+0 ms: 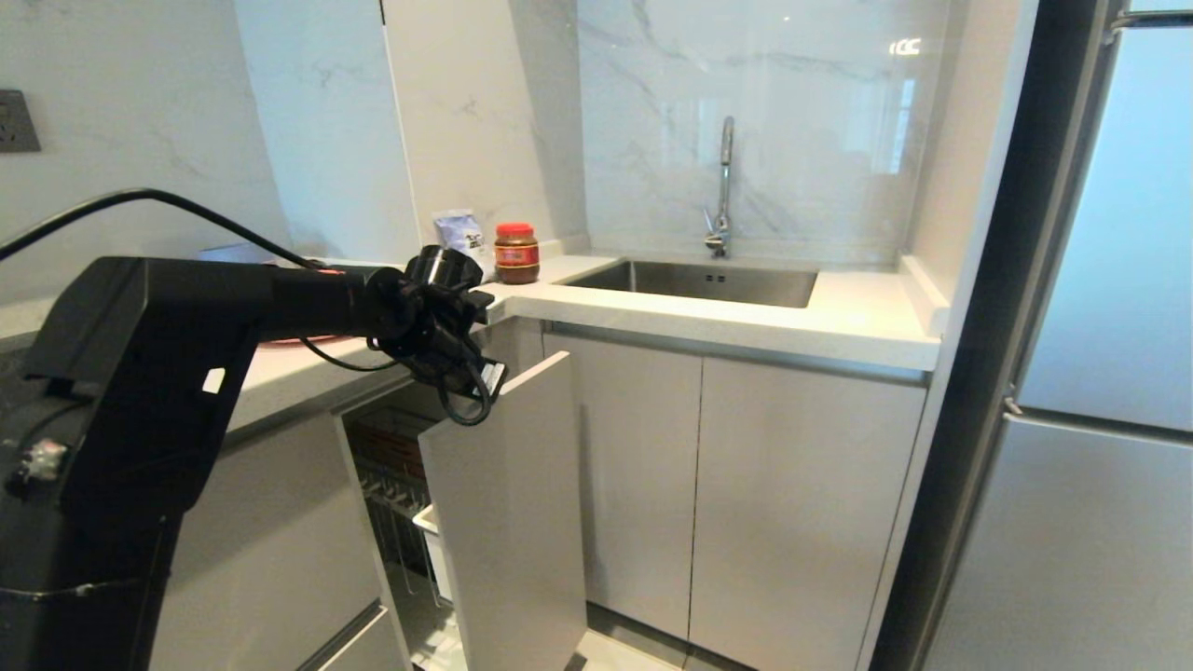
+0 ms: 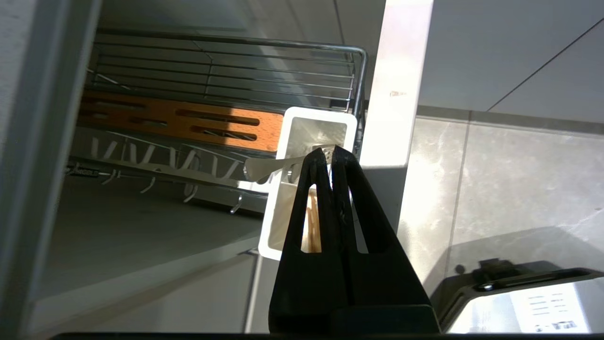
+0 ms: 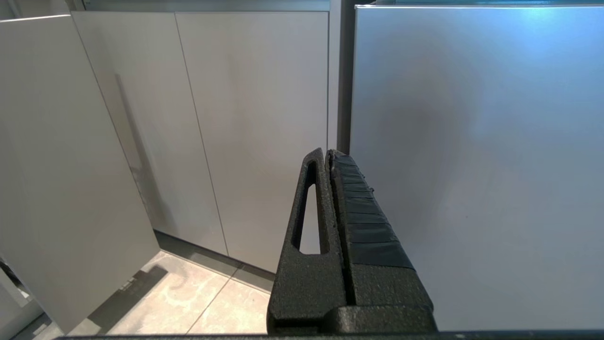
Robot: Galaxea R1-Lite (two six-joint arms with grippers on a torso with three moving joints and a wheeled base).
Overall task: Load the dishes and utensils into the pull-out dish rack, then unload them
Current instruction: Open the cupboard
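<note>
Head view: the pulled-out dish rack with its tall pale-grey front panel [image 1: 508, 503] stands open under the white stone countertop [image 1: 746, 317], the black left gripper [image 1: 475, 373] above it.

Left wrist view: that gripper [image 2: 330, 150] is clenched on a slim grey metal spoon [image 2: 273, 165] over the white plastic caddy [image 2: 288, 141], where light-wood chopsticks [image 2: 312, 226] stand.

Right wrist view: the right gripper [image 3: 328, 153], clenched empty, faces flat grey cabinet doors [image 3: 255, 118].

Matte black boxy left arm [image 1: 140, 373] with looping black cables; tapered black left gripper [image 2: 329, 153] fingers with slotted cut-outs. Right gripper [image 3: 327, 156]: grainy black plastic, one ribbed pad.
</note>
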